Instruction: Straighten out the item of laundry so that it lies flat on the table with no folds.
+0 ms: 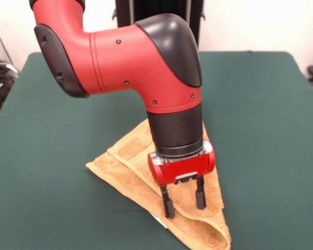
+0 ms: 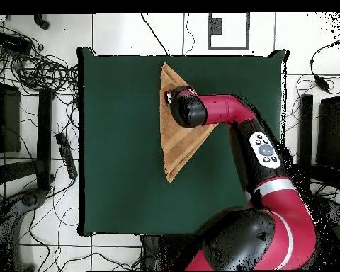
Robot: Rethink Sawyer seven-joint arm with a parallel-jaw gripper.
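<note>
The towel (image 1: 146, 182), folded into a triangle, lies on the green worktop (image 1: 261, 130), one corner nearest the front camera. The claw (image 1: 183, 200) stands over that corner, fingers parted, their tips at the cloth, gripping nothing. Closing here could pinch both layers together, so that pulling drags the fold along instead of opening it.

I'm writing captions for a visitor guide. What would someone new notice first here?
The big red and black arm fills the front view, coming down from above. Its open gripper stands over an orange-tan towel, folded into a triangle rather than lying flat. Everything sits on a dark green table, with the towel small against it.
</note>
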